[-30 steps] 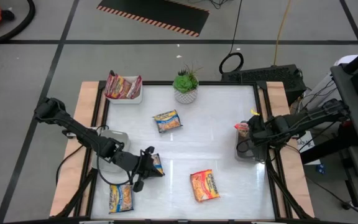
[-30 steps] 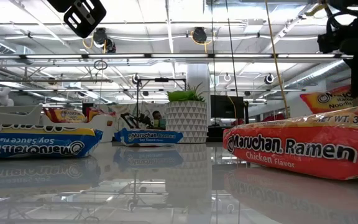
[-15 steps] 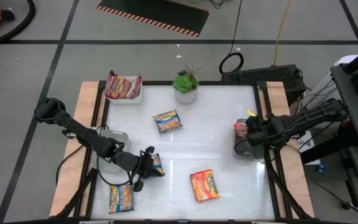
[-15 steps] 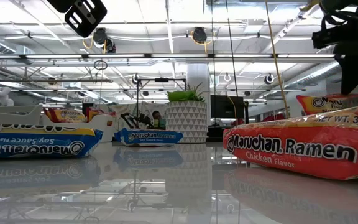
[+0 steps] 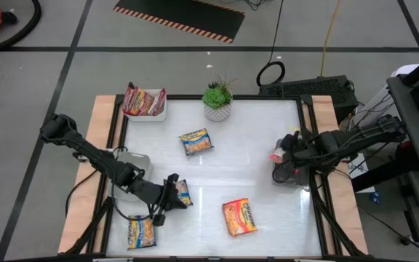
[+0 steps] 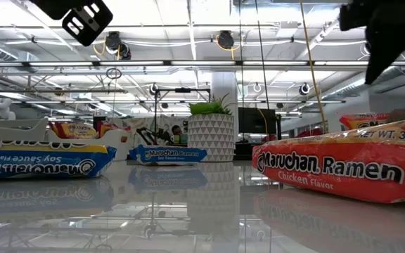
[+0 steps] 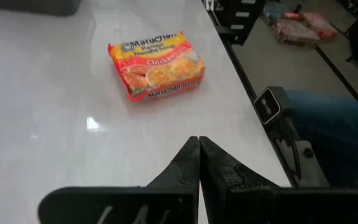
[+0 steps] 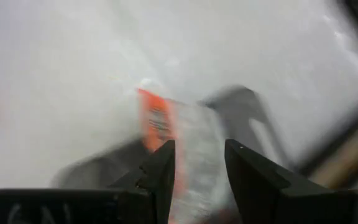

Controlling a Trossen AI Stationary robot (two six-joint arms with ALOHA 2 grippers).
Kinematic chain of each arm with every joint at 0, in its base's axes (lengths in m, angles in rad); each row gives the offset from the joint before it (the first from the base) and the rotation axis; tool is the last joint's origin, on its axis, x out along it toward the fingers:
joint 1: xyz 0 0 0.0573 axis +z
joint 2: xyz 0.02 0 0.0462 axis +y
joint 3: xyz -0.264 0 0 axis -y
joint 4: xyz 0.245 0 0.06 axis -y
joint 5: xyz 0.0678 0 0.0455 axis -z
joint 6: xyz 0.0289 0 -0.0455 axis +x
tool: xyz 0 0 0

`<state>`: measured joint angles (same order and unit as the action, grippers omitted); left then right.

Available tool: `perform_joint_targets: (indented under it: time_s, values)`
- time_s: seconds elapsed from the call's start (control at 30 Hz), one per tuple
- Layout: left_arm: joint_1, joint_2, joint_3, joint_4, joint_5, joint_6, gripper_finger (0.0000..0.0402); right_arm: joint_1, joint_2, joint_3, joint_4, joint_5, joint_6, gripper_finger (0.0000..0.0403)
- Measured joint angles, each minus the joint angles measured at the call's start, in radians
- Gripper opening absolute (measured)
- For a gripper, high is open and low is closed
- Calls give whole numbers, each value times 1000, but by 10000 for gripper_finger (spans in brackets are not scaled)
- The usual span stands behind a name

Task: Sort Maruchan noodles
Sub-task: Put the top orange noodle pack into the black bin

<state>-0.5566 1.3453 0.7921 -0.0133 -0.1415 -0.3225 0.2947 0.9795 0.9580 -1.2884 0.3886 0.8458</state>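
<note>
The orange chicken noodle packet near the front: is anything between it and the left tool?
Nothing visible. The left tool, shut, points at the orange Chicken packet across bare white table; the high view agrees.

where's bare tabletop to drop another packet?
Free: the white tabletop between the blue-and-yellow ramen packet, the orange chicken ramen packet and the right gripper. Crowded: front-left, around the shut left gripper and two blue packets.

My right gripper (image 8: 197, 165) fingers parted over blurred orange-and-clear noodle packet (image 8: 182, 146), grey tray (image 8: 241, 102) beneath, white surface (image 8: 73, 74).
</note>
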Motion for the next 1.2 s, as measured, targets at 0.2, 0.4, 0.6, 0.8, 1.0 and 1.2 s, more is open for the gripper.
perform_joint_targets:
  time_s: [0.2, 0.4, 0.6, 0.8, 1.0, 1.2]
  values:
    - [-20, 0, 0, -14, 0, -8, 3, 4, 58, -12, 180, -186, -47, 109]
    - [-36, 0, 0, -13, 1, -26, 3, 24, 178, -13, 164, -309, -40, 83]
    - [-40, 0, 0, -10, 2, -27, 3, 23, 256, -13, 47, -306, 16, 58]
    - [-39, 0, 0, 19, 2, -16, 3, 19, 280, -14, -39, -267, 87, 45]
    - [-39, 0, 0, 42, 1, 14, 3, 19, 295, -14, -199, -140, 190, 45]
    - [-27, 0, 0, 54, 1, 14, 3, 21, 277, -14, -180, -106, 187, 45]
